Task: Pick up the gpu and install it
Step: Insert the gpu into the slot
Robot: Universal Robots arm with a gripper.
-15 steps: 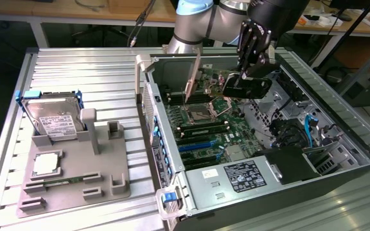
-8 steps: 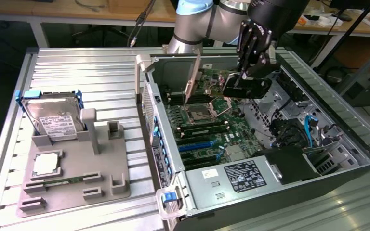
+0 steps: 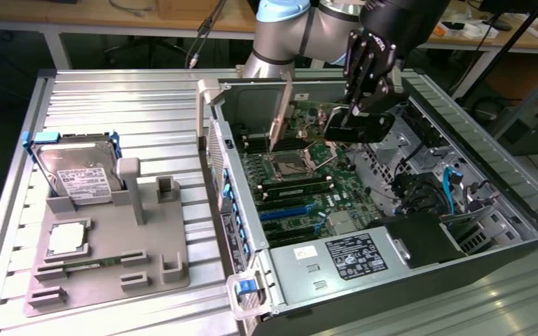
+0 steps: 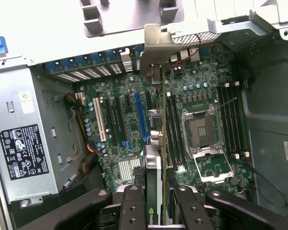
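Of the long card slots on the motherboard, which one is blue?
The blue slot, nearest the gpu that the gripper holds. The white slot lies farther away, with black slots between them.

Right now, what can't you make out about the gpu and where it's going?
Wrist view: what lies right beneath the gpu, hidden by the card itself, edge-on in the gripper.
Exterior view: a small part of the gpu, behind the gripper.
Both views: print on the power supply label, too small.
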